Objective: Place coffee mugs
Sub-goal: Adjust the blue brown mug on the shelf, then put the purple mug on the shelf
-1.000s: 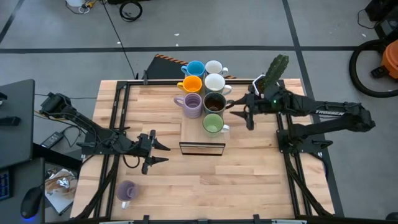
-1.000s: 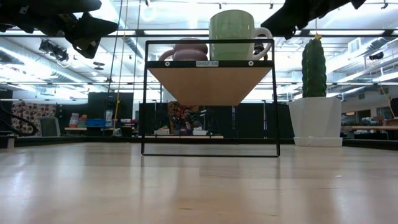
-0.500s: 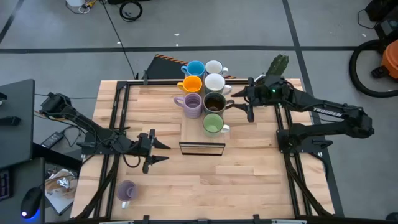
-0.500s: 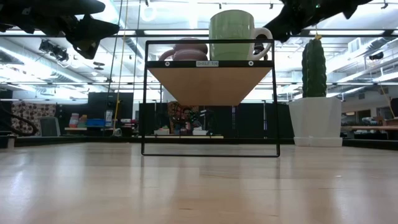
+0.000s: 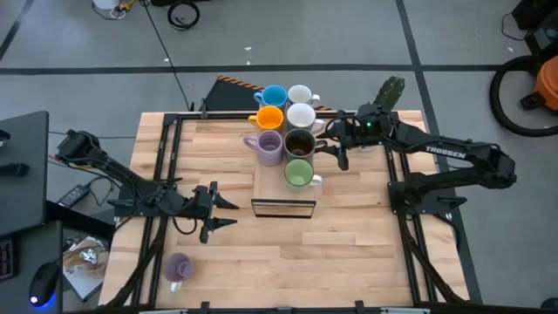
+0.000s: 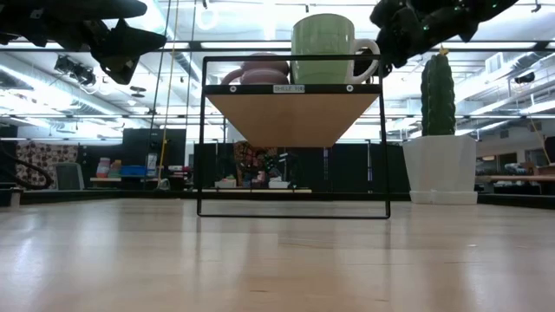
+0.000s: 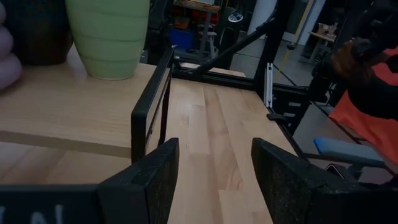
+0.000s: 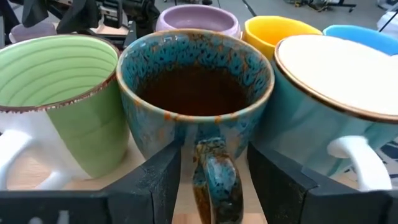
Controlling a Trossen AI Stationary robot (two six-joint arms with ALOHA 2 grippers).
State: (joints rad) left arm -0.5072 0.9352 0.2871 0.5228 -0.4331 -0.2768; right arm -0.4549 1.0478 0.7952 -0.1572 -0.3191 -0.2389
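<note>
In the low view the wooden shelf (image 6: 293, 117) hides all but the green mug (image 6: 328, 49) and the top of a lavender mug (image 6: 260, 68); both arms are cut by the upper edge. In the left wrist view the green mug (image 7: 107, 36) loses its rim to the frame, and a person's orange sleeve (image 7: 373, 106) is blurred. In the right wrist view the brown mug (image 8: 196, 99) has its handle between the fingers, its lower end cut off.
</note>
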